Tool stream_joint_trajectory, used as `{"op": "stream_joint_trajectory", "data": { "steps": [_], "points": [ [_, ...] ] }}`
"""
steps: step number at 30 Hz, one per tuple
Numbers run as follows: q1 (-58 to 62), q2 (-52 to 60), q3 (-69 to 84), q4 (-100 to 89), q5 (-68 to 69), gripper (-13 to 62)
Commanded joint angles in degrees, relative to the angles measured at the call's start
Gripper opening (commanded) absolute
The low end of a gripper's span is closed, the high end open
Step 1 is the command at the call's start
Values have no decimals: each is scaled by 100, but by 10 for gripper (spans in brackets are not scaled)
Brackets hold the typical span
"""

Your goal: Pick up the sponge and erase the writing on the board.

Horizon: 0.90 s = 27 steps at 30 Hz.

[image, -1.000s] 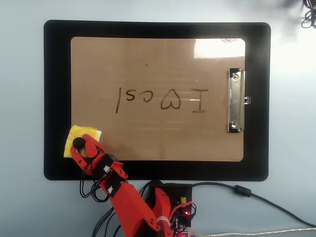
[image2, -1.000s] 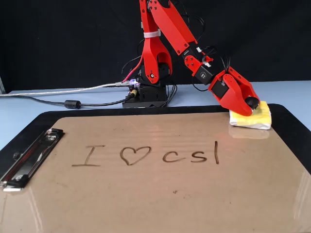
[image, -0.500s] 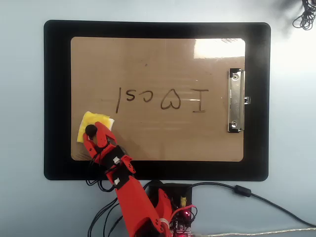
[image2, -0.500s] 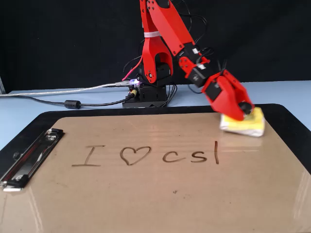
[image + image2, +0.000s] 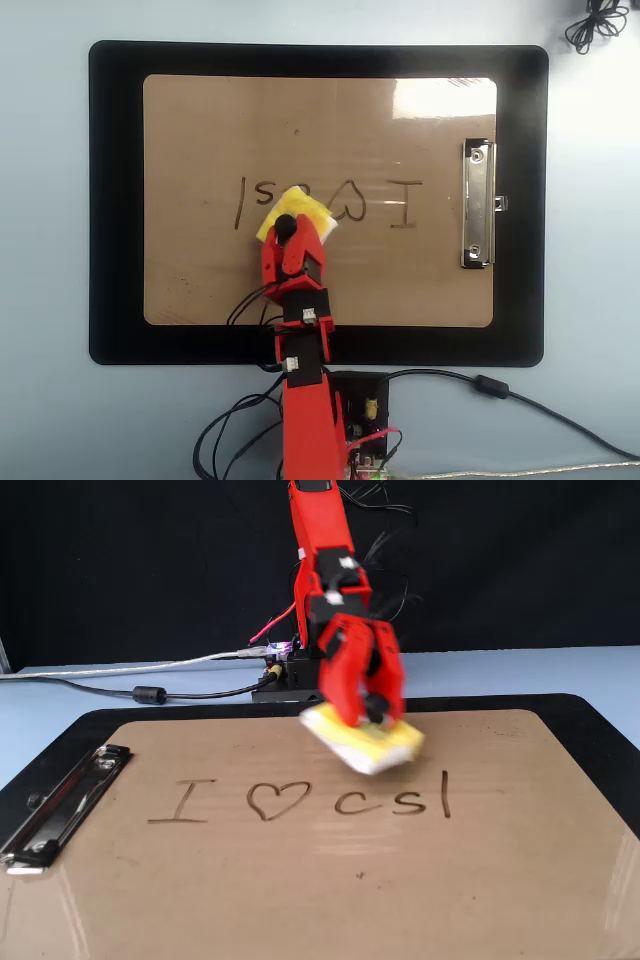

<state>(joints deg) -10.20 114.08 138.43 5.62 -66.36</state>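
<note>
Clamping the sponge [image 5: 365, 742] by its knob at frame centre, tilted just above the board [image 5: 300, 880], the tool [image 5: 366, 712] could wipe with one edge only, or twist it loose, leaving the writing [image 5: 310, 800] streaked.

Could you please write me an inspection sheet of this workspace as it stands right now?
Surface: pale blue table carrying a black mat; the board lies on the mat, its metal clip at the right in the overhead view.
Job's things: the sponge is held tilted just above the board; the writing, "I", a heart and "csl", looks intact.
Clutter: a coiled black cable at the top right corner of the overhead view.
Claw: the red claw is shut on the sponge.
Cables: black leads loop at the arm's base; a black cable and a grey one run off across the table.
Surroundings: dark backdrop behind the table in the fixed view.
</note>
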Motion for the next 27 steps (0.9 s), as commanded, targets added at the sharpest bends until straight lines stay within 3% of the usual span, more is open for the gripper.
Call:
{"op": "stream_joint_trajectory", "data": {
  "steps": [1,10,22,27],
  "points": [
    [457,316,-211,18,132,-80],
    [2338,387,378,44,694,-80],
    [3182,316,457,1266,1397,-80],
    [3595,-272,-422,2057,1397,-80]
  ]
}}
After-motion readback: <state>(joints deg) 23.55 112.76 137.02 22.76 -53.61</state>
